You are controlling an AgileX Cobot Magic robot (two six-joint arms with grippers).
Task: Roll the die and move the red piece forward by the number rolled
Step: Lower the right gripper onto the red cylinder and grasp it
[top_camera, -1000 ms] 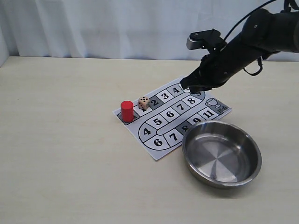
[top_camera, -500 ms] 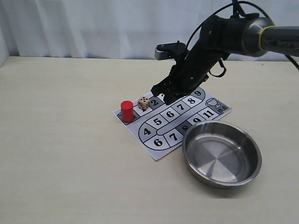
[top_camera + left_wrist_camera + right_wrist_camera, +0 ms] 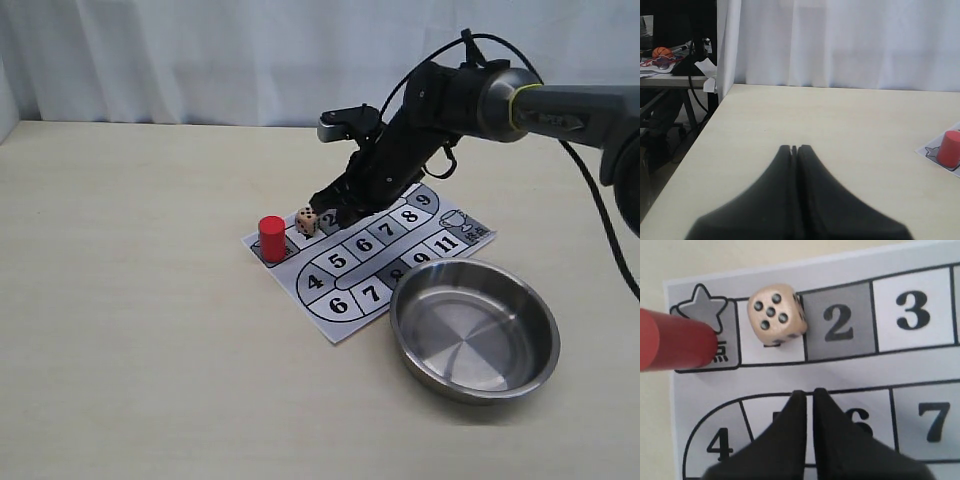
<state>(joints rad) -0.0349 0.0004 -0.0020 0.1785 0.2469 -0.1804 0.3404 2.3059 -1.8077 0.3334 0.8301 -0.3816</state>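
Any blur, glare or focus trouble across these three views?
Right wrist view: die sharp, pips readable, red piece and jaws soft. Left wrist view: jaws a blurred dark mass, table sharp. Exterior view: even light, mild sheen in the steel bowl, faint shadows.

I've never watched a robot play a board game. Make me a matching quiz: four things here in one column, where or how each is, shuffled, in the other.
1. small tan wooden die
2. glossy red cylinder piece
3. round shiny steel bowl
4. right arm's black fingers

A. standing on the grey star square
B. closed together above the printed paper board
C. five pips up, beside square 2
D. overlapping one edge of the board

Pairs: 1-C, 2-A, 3-D, 4-B
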